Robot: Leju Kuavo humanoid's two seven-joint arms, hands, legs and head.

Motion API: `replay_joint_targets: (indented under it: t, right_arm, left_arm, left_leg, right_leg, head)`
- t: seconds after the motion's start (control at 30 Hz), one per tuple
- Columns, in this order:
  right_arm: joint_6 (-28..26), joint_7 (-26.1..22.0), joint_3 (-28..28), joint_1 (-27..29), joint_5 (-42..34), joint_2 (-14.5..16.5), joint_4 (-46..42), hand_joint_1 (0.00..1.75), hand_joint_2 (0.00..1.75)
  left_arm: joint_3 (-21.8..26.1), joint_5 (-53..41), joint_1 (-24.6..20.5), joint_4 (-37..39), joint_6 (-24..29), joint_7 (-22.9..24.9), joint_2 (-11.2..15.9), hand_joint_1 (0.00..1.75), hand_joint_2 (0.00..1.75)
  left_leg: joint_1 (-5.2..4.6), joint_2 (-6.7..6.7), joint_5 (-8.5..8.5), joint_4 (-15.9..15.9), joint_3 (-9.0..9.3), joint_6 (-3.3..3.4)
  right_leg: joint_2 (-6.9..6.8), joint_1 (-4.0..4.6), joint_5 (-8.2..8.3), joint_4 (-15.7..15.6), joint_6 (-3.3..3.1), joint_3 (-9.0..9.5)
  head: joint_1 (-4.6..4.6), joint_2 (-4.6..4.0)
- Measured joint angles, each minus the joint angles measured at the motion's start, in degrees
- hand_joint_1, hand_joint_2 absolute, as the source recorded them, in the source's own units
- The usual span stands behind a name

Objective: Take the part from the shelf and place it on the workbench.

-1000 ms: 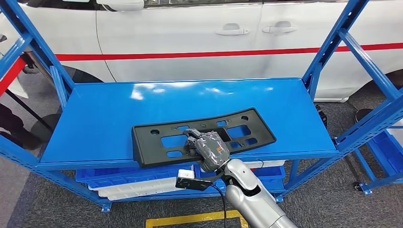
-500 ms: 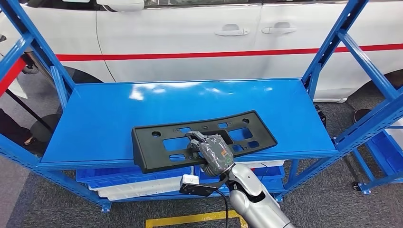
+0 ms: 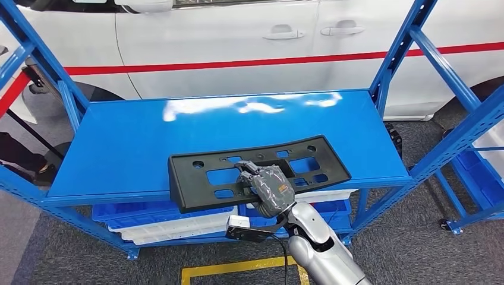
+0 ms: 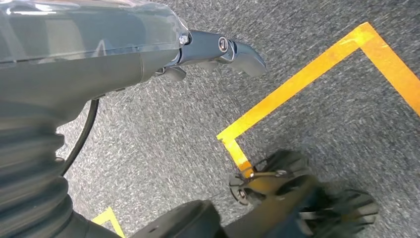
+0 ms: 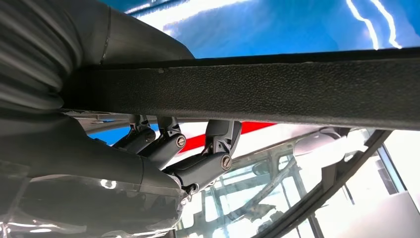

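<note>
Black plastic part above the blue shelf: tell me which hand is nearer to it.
Right. The right hand grips the black part at its front edge above the shelf. The left hand hangs down over the grey floor, away from the part.

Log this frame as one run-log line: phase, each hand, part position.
phase: lift off shelf | right hand: grips black part | left hand: hangs over floor, holds nothing | part: held above blue shelf, near edge overhanging
</note>
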Motion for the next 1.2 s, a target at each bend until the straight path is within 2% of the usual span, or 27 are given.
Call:
replay_joint_targets:
  t: [0.07, 0.1, 0.2, 0.23, 0.27, 0.3, 0.37, 0.4, 0.43, 0.47, 0.5, 0.57, 0.6, 0.63, 0.7, 0.73, 0.77, 0.8, 0.87, 0.9, 0.93, 0.97, 1.0, 1.03, 1.07, 1.13, 1.2]
  right_arm:
    - [0.1, 0.0, -0.2, 0.0, 0.0, -0.1, 0.0, 1.75, 1.75]
    - [0.2, -0.1, -0.2, -0.1, 0.0, -0.2, 0.0, 1.75, 1.75]
    - [0.3, -0.1, -0.4, 0.0, 0.0, -0.3, 0.0, 1.75, 1.75]
    - [0.3, -0.1, -0.4, 0.1, 0.0, -0.3, 0.0, 1.75, 1.75]
    - [0.4, -0.2, -0.4, 0.2, 0.1, -0.4, -0.1, 1.75, 1.75]
    - [0.4, -0.2, -0.4, 0.3, 0.2, -0.4, -0.2, 1.75, 1.75]
    - [0.5, -0.2, -0.3, 0.7, 0.6, -0.4, -0.4, 1.75, 1.75]
    - [0.5, -0.1, -0.3, 0.9, 0.7, -0.4, -0.5, 1.75, 1.75]
    - [0.5, -0.1, -0.3, 1.1, 0.7, -0.4, -0.5, 1.75, 1.75]
    - [0.6, 0.0, -0.3, 1.2, 0.8, -0.4, -0.5, 1.75, 1.75]
    - [0.6, 0.0, -0.3, 1.3, 0.8, -0.4, -0.5, 1.75, 1.75]
    - [0.5, 0.0, -0.5, 1.3, 0.8, -0.4, -0.8, 1.75, 1.75]
    - [0.5, 0.0, -0.7, 1.3, 0.7, -0.5, -1.0, 1.75, 1.75]
    - [0.4, 0.0, -0.8, 1.5, 0.7, -0.5, -1.3, 1.75, 1.75]
    - [0.4, -0.1, -1.1, 1.9, 0.6, -0.5, -1.6, 1.75, 1.75]
    - [0.4, -0.1, -1.2, 2.2, 0.6, -0.6, -1.8, 1.75, 1.75]
    - [0.5, -0.2, -1.2, 2.5, 0.5, -0.6, -1.9, 1.75, 1.75]
    - [0.7, -0.2, -1.2, 2.8, 0.5, -0.5, -1.9, 1.75, 1.75]
    - [1.0, -0.1, -1.2, 3.6, 0.3, -0.5, -1.9, 1.75, 1.75]
    - [1.1, -0.1, -1.2, 4.2, 0.2, -0.5, -1.8, 1.75, 1.75]
    - [1.2, -0.1, -1.2, 4.7, 0.1, -0.5, -1.8, 1.75, 1.75]
    - [1.2, -0.1, -1.2, 5.0, 0.1, -0.5, -1.7, 1.75, 1.75]
    - [1.2, -0.1, -1.1, 5.2, 0.1, -0.5, -1.8, 1.75, 1.75]
    - [1.2, -0.2, -1.2, 5.3, 0.2, -0.5, -1.8, 1.75, 1.75]
    - [1.2, -0.2, -1.2, 5.4, 0.3, -0.5, -1.9, 1.75, 1.75]
    - [1.1, -0.3, -1.2, 5.5, 0.5, -0.4, -2.1, 1.75, 1.75]
    - [1.1, -0.4, -1.2, 5.6, 0.7, -0.5, -2.1, 1.75, 1.75]
  left_arm:
    - [0.0, 0.0, -0.1, 0.0, 0.0, 0.0, 0.0, 0.00, 1.75]
    - [0.1, 0.0, 0.0, 0.0, 0.0, 0.0, 0.0, 0.00, 1.75]
    - [0.3, 0.0, 0.2, 0.0, 0.1, -0.1, -0.1, 0.00, 1.75]
    - [0.4, 0.0, 0.3, 0.0, 0.1, -0.2, -0.1, 0.00, 1.75]
    - [0.4, 0.0, 0.3, 0.0, 0.2, -0.3, -0.1, 0.00, 1.75]
    - [0.5, 0.0, 0.3, 0.0, 0.3, -0.5, -0.1, 0.00, 1.75]
    - [0.7, -0.1, 0.4, 0.0, 0.4, -0.7, -0.1, 0.00, 1.75]
    - [0.8, -0.2, 0.5, 0.0, 0.4, -0.8, -0.1, 0.00, 1.75]
    - [0.8, -0.3, 0.6, 0.0, 0.4, -0.8, -0.1, 0.00, 1.75]
    - [0.9, -0.3, 0.7, 0.0, 0.4, -0.8, -0.1, 0.00, 1.75]
    - [0.9, -0.4, 0.7, 0.0, 0.4, -0.8, -0.1, 0.00, 1.75]
    - [0.9, -0.4, 0.7, 0.0, 0.5, -0.7, -0.5, 0.00, 1.75]
    - [0.9, -0.5, 0.6, 0.0, 0.6, -0.6, -0.7, 0.00, 1.75]
    - [0.9, -0.6, 0.6, 0.0, 0.7, -0.5, -0.9, 0.00, 1.75]
    - [0.9, -0.7, 0.7, 0.0, 0.9, -0.5, -1.1, 0.00, 1.75]
    - [1.0, -0.8, 0.7, 0.0, 0.9, -0.5, -1.1, 0.00, 1.75]
    - [1.0, -0.9, 0.8, 0.0, 0.9, -0.6, -1.1, 0.00, 1.75]
    - [1.1, -1.0, 0.9, 0.0, 0.9, -0.7, -1.0, 0.00, 1.75]
    - [1.3, -1.0, 0.9, 0.0, 0.8, -0.8, -1.0, 0.00, 1.75]
    - [1.4, -1.0, 0.9, 0.0, 0.8, -0.8, -1.0, 0.00, 1.75]
    - [1.4, -1.0, 0.9, 0.0, 0.7, -0.9, -1.0, 0.00, 1.75]
    - [1.4, -1.1, 0.9, 0.0, 0.7, -0.9, -0.9, 0.00, 1.75]
    - [1.4, -1.1, 0.9, 0.0, 0.7, -0.8, -0.9, 0.00, 1.75]
    - [1.5, -1.1, 0.9, 0.0, 0.8, -0.8, -0.9, 0.00, 1.75]
    - [1.5, -1.1, 0.8, 0.0, 0.9, -0.7, -0.9, 0.00, 1.75]
    - [1.6, -1.2, 0.9, 0.0, 1.0, -0.6, -0.9, 0.00, 1.75]
    - [1.7, -1.3, 1.0, 0.0, 1.1, -0.6, -0.9, 0.00, 1.75]
  left_leg:
    - [0.13, -0.38, 2.01, -6.3, 3.56, 0.14]
    - [0.11, -0.62, 2.17, -7.6, 4.06, 0.51]
    - [-0.03, -0.72, 2.65, -7.5, 2.82, 2.19]
    - [-0.07, -0.56, 3.09, -7.5, 2.39, 2.78]
    - [-0.11, -0.40, 3.61, -7.5, 1.89, 3.35]
    - [-0.23, -0.26, 4.14, -7.5, 1.32, 3.76]
    - [-0.62, -0.12, 5.23, -7.5, -0.07, 4.18]
    - [-0.85, -0.05, 5.76, -7.4, -0.81, 4.27]
    - [-1.11, 0.02, 6.29, -7.3, -1.59, 4.32]
    - [-1.38, 0.07, 6.79, -7.3, -2.30, 4.34]
    - [-1.63, 0.10, 7.27, -7.3, -2.93, 4.37]
    - [-1.96, 0.17, 8.13, -7.3, -3.74, 4.23]
    - [-1.97, 0.21, 8.55, -7.3, -3.91, 4.06]
    - [-1.91, 0.26, 8.96, -7.4, -4.01, 3.79]
    - [-1.78, 0.30, 9.73, -7.7, -4.23, 3.22]
    - [-1.79, 0.24, 9.26, -7.4, -4.60, 2.88]
    - [-1.78, 0.13, 7.78, -6.3, -5.17, 2.53]
    - [-1.71, 0.03, 5.31, -4.2, -5.99, 2.18]
    - [-1.33, -0.09, 0.00, 2.3, -7.67, 1.42]
    - [-1.14, -0.09, -1.16, 5.3, -8.09, 1.09]
    - [-0.96, -0.08, -0.92, 6.8, -7.88, 0.78]
    - [-0.79, -0.08, 0.41, 6.7, -6.85, 0.51]
    - [-0.62, -0.07, 2.12, 4.5, -4.87, 0.26]
    - [-0.45, -0.07, 2.87, 1.0, -2.35, 0.05]
    - [-0.50, -0.16, 2.88, -2.7, 0.15, 0.17]
    - [-0.75, -0.38, 1.75, -6.9, 2.53, 0.96]
    - [-0.98, -0.48, 2.16, -7.1, 2.09, 2.19]
  right_leg:
    - [0.15, 0.07, 0.40, 0.8, 0.66, -0.88]
    - [0.23, 0.19, 0.68, 1.1, 1.04, -1.22]
    - [0.50, 0.30, 1.51, 1.3, 2.18, -1.83]
    - [0.50, 0.20, 0.69, 1.9, 2.43, -2.22]
    - [0.47, 0.05, -1.20, 3.6, 2.60, -2.94]
    - [0.40, -0.01, -3.97, 6.5, 2.69, -3.97]
    - [0.33, 0.06, -9.25, 14.3, 2.79, -6.22]
    - [0.34, 0.12, -10.26, 17.1, 2.73, -6.65]
    - [0.34, 0.24, -9.99, 17.9, 2.50, -6.12]
    - [0.34, 0.41, -8.81, 16.5, 2.08, -4.51]
    - [0.36, 0.69, -7.44, 13.2, 1.38, -1.86]
    - [0.15, 1.48, -6.40, 4.9, -0.12, 3.97]
    - [0.00, 1.84, -6.36, 2.1, -0.58, 5.77]
    - [-0.16, 2.11, -6.45, 0.6, -0.80, 6.55]
    - [-0.37, 2.08, -5.32, -0.5, -0.97, 6.32]
    - [-0.43, 1.90, -4.55, -1.1, -1.11, 6.05]
    - [-0.51, 1.65, -3.67, -1.6, -1.32, 5.59]
    - [-0.59, 1.40, -2.82, -1.9, -1.38, 4.94]
    - [-0.64, 1.29, -1.54, -1.9, -1.47, 3.18]
    - [-0.68, 1.20, -0.95, -1.7, -1.31, 2.16]
    - [-0.72, 1.07, -0.40, -1.3, -1.15, 1.09]
    - [-0.76, 0.89, 0.10, -0.9, -0.92, -0.06]
    - [-0.76, 0.69, 0.52, -0.3, -0.63, -1.20]
    - [-0.75, 0.55, 0.85, 0.4, -0.30, -2.26]
    - [-0.74, 0.48, 1.13, 1.1, 0.05, -3.16]
    - [-0.74, 0.51, 1.80, 2.0, 0.76, -4.06]
    - [-0.67, 0.46, 2.58, 2.0, 1.52, -4.28]
  head:
    - [0.01, 0.00]
    - [0.01, 0.00]
    - [0.01, 0.00]
    - [0.02, 0.00]
    - [0.02, 0.00]
    - [0.03, 0.00]
    - [0.03, 0.00]
    - [0.02, 0.00]
    - [0.02, 0.00]
    - [0.01, 0.00]
    - [0.01, 0.00]
    - [0.01, 0.00]
    - [0.02, 0.00]
    - [0.02, 0.00]
    - [0.03, 0.00]
    - [0.03, 0.00]
    - [0.03, 0.00]
    - [0.02, 0.00]
    - [0.01, 0.00]
    - [0.01, 0.00]
    - [0.01, 0.00]
    - [0.01, 0.00]
    - [0.01, 0.00]
    - [0.01, 0.00]
    - [0.01, 0.00]
    - [0.02, 0.00]
    - [0.03, 0.00]
